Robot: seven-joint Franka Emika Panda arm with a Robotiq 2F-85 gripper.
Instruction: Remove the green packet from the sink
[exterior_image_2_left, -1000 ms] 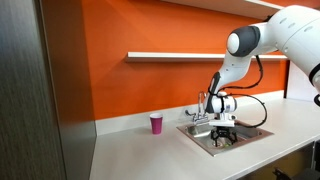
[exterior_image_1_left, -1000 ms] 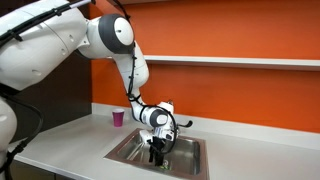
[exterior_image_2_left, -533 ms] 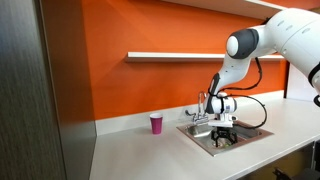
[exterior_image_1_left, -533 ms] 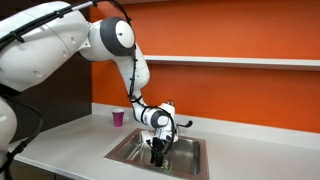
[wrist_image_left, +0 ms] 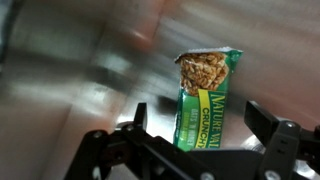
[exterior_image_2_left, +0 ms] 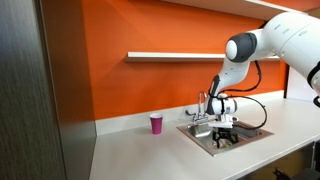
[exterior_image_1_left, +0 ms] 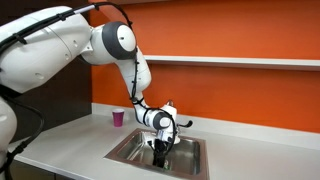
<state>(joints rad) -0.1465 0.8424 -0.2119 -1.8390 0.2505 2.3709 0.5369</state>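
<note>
In the wrist view the green packet (wrist_image_left: 205, 97), a granola bar wrapper with yellow lettering, lies on the steel floor of the sink (wrist_image_left: 70, 110). My gripper (wrist_image_left: 200, 118) is open, its two black fingers on either side of the packet's lower end, not closed on it. In both exterior views the gripper (exterior_image_1_left: 160, 151) (exterior_image_2_left: 224, 135) reaches down into the sink (exterior_image_1_left: 130, 150) (exterior_image_2_left: 255, 133). The packet is mostly hidden by the gripper in the exterior views.
A small pink cup (exterior_image_1_left: 118, 118) (exterior_image_2_left: 155, 124) stands on the white counter beside the sink. The chrome faucet (exterior_image_2_left: 200, 110) stands at the sink's back edge. An orange wall with a shelf (exterior_image_2_left: 170, 55) is behind.
The gripper has sunk slightly lower into the sink; the arm has shifted a little. Nothing taken hold of.
</note>
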